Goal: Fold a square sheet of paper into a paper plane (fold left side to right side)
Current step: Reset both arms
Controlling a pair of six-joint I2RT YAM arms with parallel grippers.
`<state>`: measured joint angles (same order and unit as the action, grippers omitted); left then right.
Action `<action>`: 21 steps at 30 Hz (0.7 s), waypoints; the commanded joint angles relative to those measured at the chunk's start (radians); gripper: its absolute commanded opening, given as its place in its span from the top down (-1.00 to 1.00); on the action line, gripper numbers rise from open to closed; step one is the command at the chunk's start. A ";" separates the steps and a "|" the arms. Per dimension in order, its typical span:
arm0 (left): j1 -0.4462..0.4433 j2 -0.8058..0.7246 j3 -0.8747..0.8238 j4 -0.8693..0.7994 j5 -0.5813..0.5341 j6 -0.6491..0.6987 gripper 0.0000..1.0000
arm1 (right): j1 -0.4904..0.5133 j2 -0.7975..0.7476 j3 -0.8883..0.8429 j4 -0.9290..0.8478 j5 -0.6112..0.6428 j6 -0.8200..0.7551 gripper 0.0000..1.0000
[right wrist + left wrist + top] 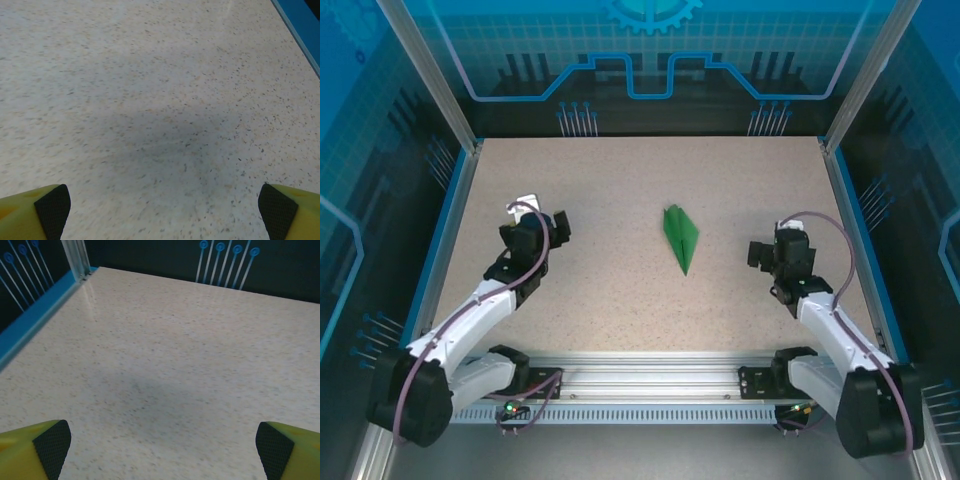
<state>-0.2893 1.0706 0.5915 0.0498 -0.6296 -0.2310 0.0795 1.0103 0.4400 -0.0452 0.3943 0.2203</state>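
We see the paper plane (pixel 681 236) lying flat near the middle of the table (pixel 610 180), a slim green dart with its narrow tip pointing toward the arm bases and its wider end toward the far wall. It sits between the two arms and well apart from both. The left gripper (pixel 542 215) hovers over the left part of the table with its jaws spread wide and nothing between them. Its wrist view shows the left fingertips (pixel 50 445) at the frame corners over bare speckled surface. The right gripper (pixel 772 240) is likewise released and empty, with bare table under its pads (pixel 52 210). Judging by the dart shape, we take the folding to be finished or nearly so. The risks, as we see them, come from the paper being so light and thin. An arm sweeping low across the centre could brush it and slide or spin it out of place. The creases might relax and let the wings lift, since nothing is pressing them down. If another crease is wanted, a fingertip landing off the centre line could skid the plane on the smooth top or crumple its tip instead of flattening it.
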 commanded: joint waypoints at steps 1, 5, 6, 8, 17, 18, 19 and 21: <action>0.024 0.055 -0.070 0.172 -0.056 0.136 -0.97 | -0.026 0.075 -0.033 0.343 -0.031 -0.039 -1.00; 0.063 0.088 -0.150 0.336 0.044 0.214 -0.97 | -0.028 0.170 -0.056 0.520 -0.079 -0.069 -1.00; 0.083 0.089 -0.174 0.380 0.114 0.231 -0.98 | -0.027 0.190 -0.064 0.566 -0.094 -0.079 -1.00; 0.118 0.101 -0.207 0.450 0.184 0.237 -0.97 | -0.028 0.227 -0.081 0.653 -0.109 -0.096 -1.00; 0.246 0.267 -0.268 0.741 0.435 0.225 -0.97 | -0.044 0.425 -0.100 0.902 -0.226 -0.149 -1.00; 0.252 0.290 -0.266 0.763 0.458 0.223 -0.97 | -0.044 0.451 -0.096 0.918 -0.236 -0.152 -1.00; 0.257 0.313 -0.263 0.779 0.477 0.223 -0.97 | -0.045 0.476 -0.090 0.936 -0.250 -0.158 -1.00; 0.265 0.359 -0.264 0.821 0.503 0.222 -0.97 | -0.044 0.482 -0.050 0.862 -0.287 -0.176 -1.00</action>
<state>-0.0425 1.3857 0.3393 0.7292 -0.2298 -0.0227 0.0509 1.4765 0.3611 0.7673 0.1753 0.0799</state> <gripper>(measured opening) 0.986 0.997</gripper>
